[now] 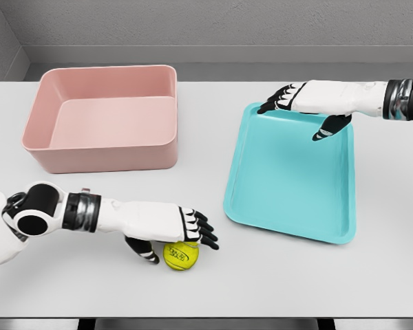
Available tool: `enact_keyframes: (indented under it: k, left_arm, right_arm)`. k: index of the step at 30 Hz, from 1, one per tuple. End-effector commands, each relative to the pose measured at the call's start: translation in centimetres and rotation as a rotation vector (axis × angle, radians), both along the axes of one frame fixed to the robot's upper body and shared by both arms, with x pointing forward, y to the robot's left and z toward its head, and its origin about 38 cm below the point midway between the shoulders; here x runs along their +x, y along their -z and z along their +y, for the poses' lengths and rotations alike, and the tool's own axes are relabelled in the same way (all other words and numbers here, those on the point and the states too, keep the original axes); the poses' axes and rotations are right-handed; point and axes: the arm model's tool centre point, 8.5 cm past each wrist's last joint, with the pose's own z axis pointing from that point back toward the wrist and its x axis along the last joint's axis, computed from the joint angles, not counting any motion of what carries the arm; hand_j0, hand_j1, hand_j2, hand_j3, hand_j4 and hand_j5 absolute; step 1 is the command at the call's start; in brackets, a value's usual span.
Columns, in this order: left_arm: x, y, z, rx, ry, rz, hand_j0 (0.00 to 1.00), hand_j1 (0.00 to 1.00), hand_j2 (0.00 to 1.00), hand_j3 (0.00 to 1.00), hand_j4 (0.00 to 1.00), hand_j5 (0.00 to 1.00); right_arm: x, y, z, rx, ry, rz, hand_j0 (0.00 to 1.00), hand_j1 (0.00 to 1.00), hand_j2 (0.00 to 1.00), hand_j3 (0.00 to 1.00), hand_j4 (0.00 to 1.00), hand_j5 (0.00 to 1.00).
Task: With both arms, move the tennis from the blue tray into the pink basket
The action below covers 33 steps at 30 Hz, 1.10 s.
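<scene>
A yellow tennis ball (181, 256) lies on the white bench (275, 282) near the front edge, left of the middle, outside both containers. The left hand (182, 234) reaches in from the lower left and sits over the ball: its dark-tipped fingers (205, 231) extend above the ball's top and the thumb (144, 250) hangs down just left of it. Whether it actually grips the ball cannot be told; the fingers look loosely extended rather than wrapped.

The pink basket (103, 155) stands at the far left of the bench, upright, its inside bare. The blue tray (289, 172) lies on the right side, well apart from the ball, with nothing on its floor.

The right hand (304, 110) comes in from the right edge and hovers above the tray's far rim, relaxed, fingers (279, 98) pointing left and thumb (328, 128) drooping over the tray, holding nothing.
</scene>
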Motion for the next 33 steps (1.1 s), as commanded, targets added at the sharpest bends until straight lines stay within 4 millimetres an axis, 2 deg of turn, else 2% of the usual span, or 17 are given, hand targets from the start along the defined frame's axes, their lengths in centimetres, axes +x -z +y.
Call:
enact_keyframes:
  k: [1,14,17,21,24,27,33]
  left_arm:
    - [0.0,0.0,-0.2,-0.006,0.001,0.003,1.0,1.0,1.0,1.0,1.0,1.0]
    - [0.0,0.3,0.2,0.006,-0.01,0.008,1.0,1.0,1.0,1.0,1.0,1.0]
    - [0.0,0.3,0.2,0.004,-0.009,0.01,0.77,0.77,0.77,0.77,0.77,0.77]
    - [-0.1,0.4,0.3,0.005,-0.01,0.012,0.53,0.53,0.53,0.53,0.53,0.53]
    - [-0.1,0.5,0.3,0.007,-0.01,0.016,0.5,0.5,0.5,0.5,0.5,0.5]
    - [-0.2,0.6,0.5,0.019,-0.01,0.019,0.42,0.42,0.42,0.42,0.42,0.42]
    - [-0.3,0.8,0.9,0.026,-0.014,0.023,0.39,0.39,0.39,0.39,0.39,0.39]
  right_arm:
    - [0.0,-0.1,-0.1,0.005,0.005,0.001,1.0,1.0,1.0,1.0,1.0,1.0]
    - [0.0,-0.1,-0.1,0.006,0.004,0.001,1.0,1.0,1.0,1.0,1.0,1.0]
    - [0.0,-0.1,-0.1,0.006,0.004,0.001,1.0,1.0,1.0,1.0,1.0,1.0]
    - [0.0,-0.1,-0.1,0.005,0.005,0.001,1.0,1.0,1.0,1.0,1.0,1.0]
    - [0.0,-0.1,-0.1,0.005,0.005,0.001,1.0,1.0,1.0,1.0,1.0,1.0]
    - [0.0,-0.1,-0.1,0.005,0.004,0.002,1.0,1.0,1.0,1.0,1.0,1.0]
    - [0.0,-0.2,-0.1,0.006,0.004,0.0,1.0,1.0,1.0,1.0,1.0,1.0]
